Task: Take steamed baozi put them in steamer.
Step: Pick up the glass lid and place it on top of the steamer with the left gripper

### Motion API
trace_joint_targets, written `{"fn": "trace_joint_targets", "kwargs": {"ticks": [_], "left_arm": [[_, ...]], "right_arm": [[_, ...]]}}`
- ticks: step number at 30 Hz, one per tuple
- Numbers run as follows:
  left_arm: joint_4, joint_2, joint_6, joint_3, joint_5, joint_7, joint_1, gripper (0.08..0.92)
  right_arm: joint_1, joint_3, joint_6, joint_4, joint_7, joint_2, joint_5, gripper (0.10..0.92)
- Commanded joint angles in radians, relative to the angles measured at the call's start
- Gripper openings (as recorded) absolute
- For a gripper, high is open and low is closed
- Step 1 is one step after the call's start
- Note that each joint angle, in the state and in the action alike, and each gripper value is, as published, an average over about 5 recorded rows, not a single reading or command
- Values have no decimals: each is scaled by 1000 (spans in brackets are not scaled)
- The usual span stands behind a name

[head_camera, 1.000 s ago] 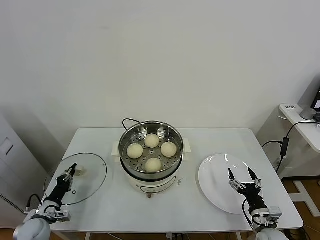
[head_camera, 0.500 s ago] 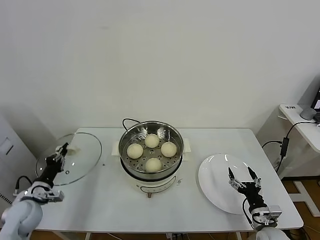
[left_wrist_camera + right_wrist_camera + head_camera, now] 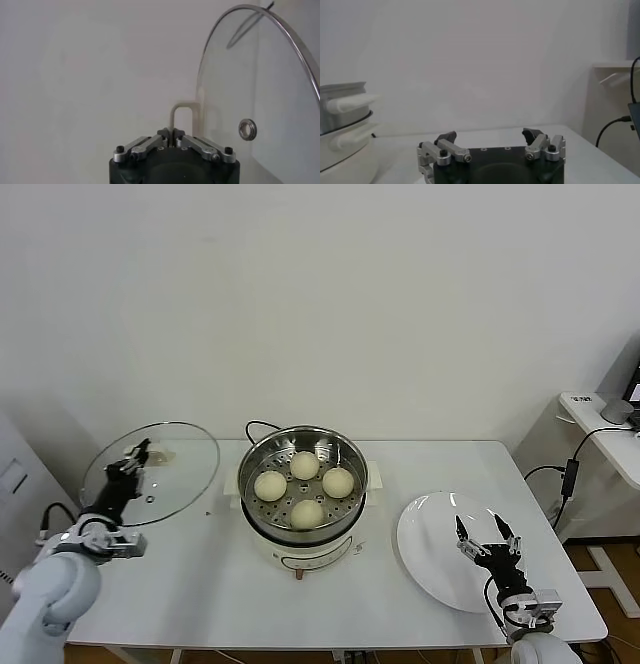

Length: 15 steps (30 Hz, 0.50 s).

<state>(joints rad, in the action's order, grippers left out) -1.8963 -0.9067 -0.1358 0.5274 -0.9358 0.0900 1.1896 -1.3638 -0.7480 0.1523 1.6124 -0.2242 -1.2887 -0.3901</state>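
Over the table's left edge my left gripper pinches the glass lid by its handle; right gripper gapes empty above the plate. Four baozi sit in the steamer: soft, light, best cradled low.

the robot's arms are rounded and light grey-white, ending in silver wrist collars with thin black cables looping beside them. the left gripper and right gripper are black, with slim dark fingers. up close, each has a matte black body, silver metal linkages held by black screws, and dark pads at the jaws.
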Motion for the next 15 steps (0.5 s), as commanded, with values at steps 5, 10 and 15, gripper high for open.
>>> {"fn": "trace_joint_targets", "kwargs": {"ticks": [5,10,15], "left_arm": [[-109,-69,-258,-423,-200,113,-256,110],[-84,-122,-304,-503,-236,133,-294,110],[-59,-180,-338,-549,-271,156,-316,110]], "right_arm": [[3,-2,-6,-2,3,4,1,823],[4,-2,-8,-4,6,8,1,823],[4,-4,-10,-8,10,13,2,823]]}}
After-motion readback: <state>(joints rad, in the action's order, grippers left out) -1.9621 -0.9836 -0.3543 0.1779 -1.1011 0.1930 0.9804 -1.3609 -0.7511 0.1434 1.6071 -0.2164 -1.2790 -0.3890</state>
